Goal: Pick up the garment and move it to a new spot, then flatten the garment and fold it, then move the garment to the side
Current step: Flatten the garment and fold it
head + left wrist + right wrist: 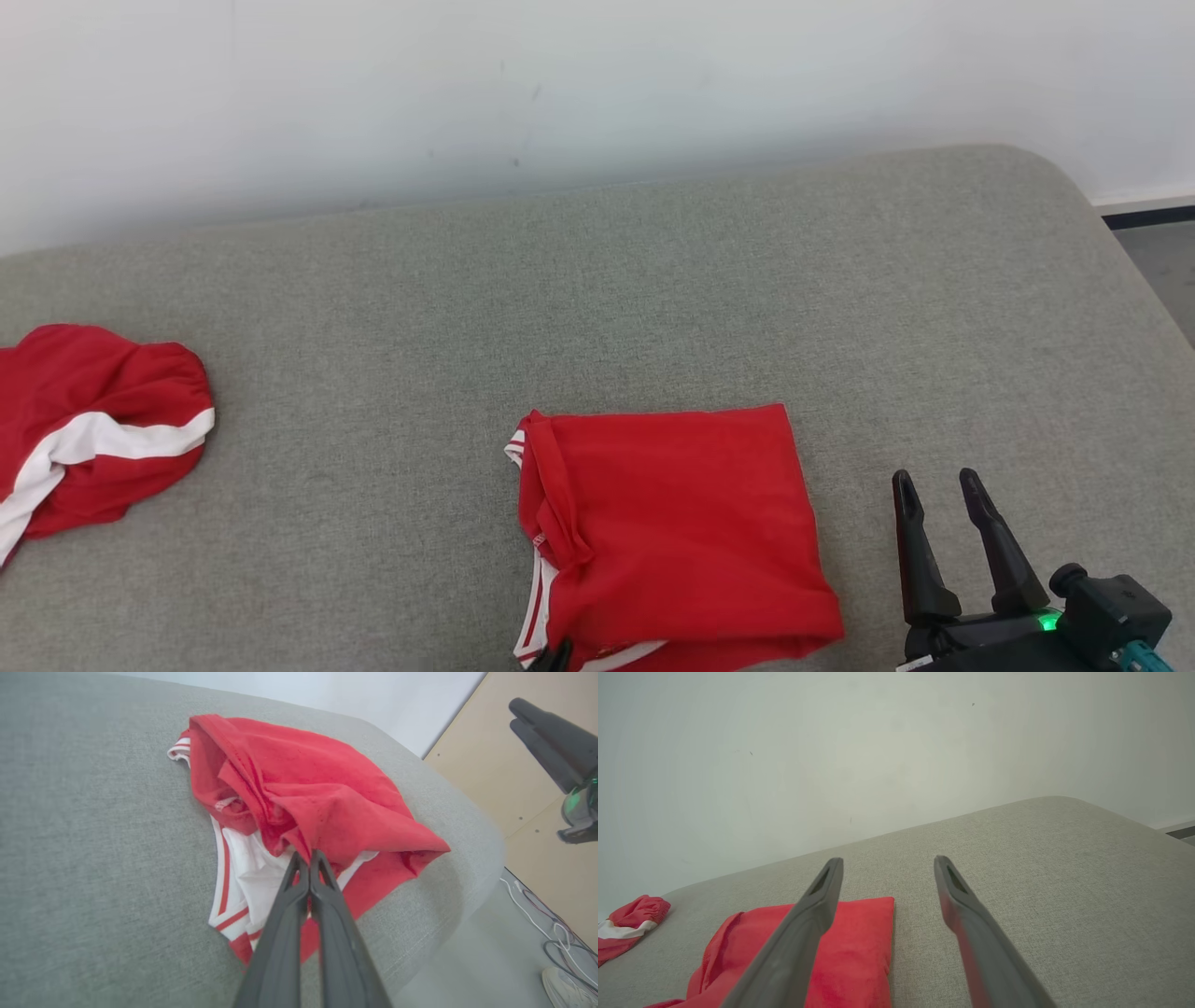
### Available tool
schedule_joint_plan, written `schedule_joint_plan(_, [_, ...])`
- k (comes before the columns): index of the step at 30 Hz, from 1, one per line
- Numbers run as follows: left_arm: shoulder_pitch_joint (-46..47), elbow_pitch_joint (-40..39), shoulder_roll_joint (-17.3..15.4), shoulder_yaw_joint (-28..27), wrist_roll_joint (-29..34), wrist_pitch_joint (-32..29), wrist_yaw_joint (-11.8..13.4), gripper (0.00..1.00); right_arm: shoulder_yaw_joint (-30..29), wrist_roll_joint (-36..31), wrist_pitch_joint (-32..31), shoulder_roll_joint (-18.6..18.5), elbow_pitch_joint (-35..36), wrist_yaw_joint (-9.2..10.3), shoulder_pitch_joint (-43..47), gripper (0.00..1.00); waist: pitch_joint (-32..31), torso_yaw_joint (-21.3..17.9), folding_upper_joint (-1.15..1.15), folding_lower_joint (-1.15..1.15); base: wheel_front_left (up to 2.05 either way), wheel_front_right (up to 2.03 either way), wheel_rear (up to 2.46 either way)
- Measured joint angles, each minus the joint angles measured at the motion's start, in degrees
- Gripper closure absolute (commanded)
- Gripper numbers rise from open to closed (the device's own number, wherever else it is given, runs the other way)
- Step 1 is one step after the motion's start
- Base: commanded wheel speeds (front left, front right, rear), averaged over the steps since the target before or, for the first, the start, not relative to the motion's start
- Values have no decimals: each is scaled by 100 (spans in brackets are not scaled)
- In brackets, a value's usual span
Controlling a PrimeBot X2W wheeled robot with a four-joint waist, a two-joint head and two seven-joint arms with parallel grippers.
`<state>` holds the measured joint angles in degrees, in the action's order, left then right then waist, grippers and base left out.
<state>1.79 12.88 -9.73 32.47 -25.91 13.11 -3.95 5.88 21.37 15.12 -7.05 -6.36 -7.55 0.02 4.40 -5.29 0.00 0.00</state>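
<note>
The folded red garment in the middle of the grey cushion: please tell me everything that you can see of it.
The folded red garment looks like soft knit cloth, red outside with white panels and red-and-white striped trim showing along its left edge. It lies folded into a rough rectangle, slightly rumpled, on the grey cushion, near its front edge. The left gripper is shut on a fold at its near edge. The right gripper stands open to its right, apart from it.

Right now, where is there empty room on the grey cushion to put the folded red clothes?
Bare cushion lies between the crumpled red-and-white garment and the folded red garment, along the wall, and beyond the right gripper. Crowded: the front edge, where the left gripper pinches the folded red garment.
</note>
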Motion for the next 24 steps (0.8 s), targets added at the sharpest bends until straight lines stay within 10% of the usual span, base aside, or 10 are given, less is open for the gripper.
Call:
schedule_joint_plan(5, [-198, 287, 25, 36, -99, 37, 1, 100, -4, 29, 0, -33, -79, -1, 32, 0, -111, 7, 0, 0, 0, 0, 0])
schedule_joint_plan(7, [-235, 348, 47, 55, -98, 59, 2, 20, -18, 31, 1, -45, -98, -1, 57, 0, -160, 17, 0, 0, 0, 0, 0])
schedule_joint_plan(8, [-240, 369, 64, 57, -97, 79, 11, 0, -22, 31, 1, -53, -107, 0, 72, 0, -186, 24, 0, 0, 0, 0, 0])
schedule_joint_plan(24, [-297, -559, -23, -1717, 278, 196, 454, 0, -69, 4, 0, -155, -115, -1, 124, 0, -399, 222, 0, 0, 0, 0, 0])
